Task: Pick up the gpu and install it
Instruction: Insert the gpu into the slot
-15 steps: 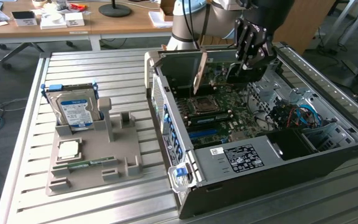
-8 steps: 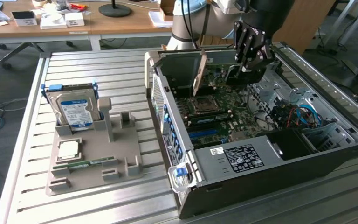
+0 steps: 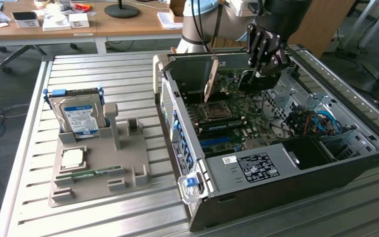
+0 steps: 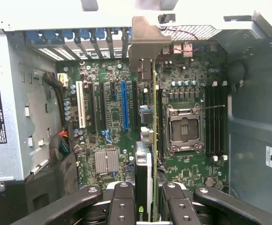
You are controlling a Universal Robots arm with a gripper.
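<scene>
The gpu (image 4: 153,140) is seen edge-on in the wrist view, a thin green card with a black cooler near my fingers and its silver bracket toward the case's rear wall. My gripper (image 4: 149,206) is shut on it, with black fingers (image 4: 124,206) on either side. The card stands over the motherboard (image 4: 112,93), lined up between the long black slots and the CPU socket (image 4: 185,129); whether it sits in a slot I cannot tell. In the exterior view my gripper (image 3: 268,69) reaches down into the open computer case (image 3: 242,168), and the gpu bracket (image 3: 209,84) points toward the case's rear.
A blue slot (image 4: 124,105) and a white slot (image 4: 81,105) lie beside the card. Memory slots (image 4: 215,117) run past the socket. On the slatted table, a grey holder (image 3: 120,148) carries a hard drive (image 3: 77,116), a CPU (image 3: 73,158) and a memory stick (image 3: 91,174).
</scene>
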